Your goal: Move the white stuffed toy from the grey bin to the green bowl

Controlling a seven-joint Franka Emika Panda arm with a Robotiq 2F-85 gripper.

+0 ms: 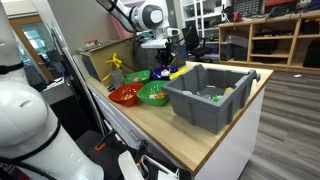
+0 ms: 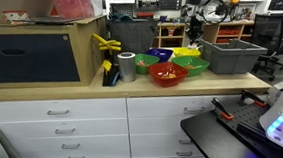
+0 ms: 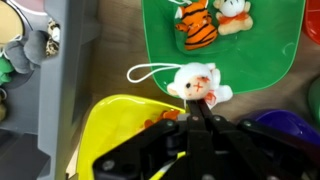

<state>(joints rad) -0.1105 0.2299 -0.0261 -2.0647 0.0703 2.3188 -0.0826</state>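
Observation:
In the wrist view my gripper [image 3: 196, 104] is shut on the white stuffed toy [image 3: 196, 82], a cream lump with an orange mark and a white loop cord. It hangs over the near rim of a green bowl [image 3: 270, 60] that holds a tiger toy [image 3: 196, 25] and a small white-and-orange toy [image 3: 234, 17]. The grey bin [image 3: 62, 90] stands to the left. In both exterior views the gripper [image 1: 167, 60] [image 2: 196, 35] hovers over the group of bowls beside the grey bin [image 1: 208, 98] [image 2: 231, 57]. The toy is too small to make out there.
A yellow bowl [image 3: 115, 125] lies below left of the gripper and a blue bowl [image 3: 285, 125] at right. A red bowl [image 1: 124, 96] and green bowls [image 1: 153, 94] sit near the table edge. The bin holds other small items [image 3: 30, 45]. A yellow object [image 1: 113, 65] stands behind.

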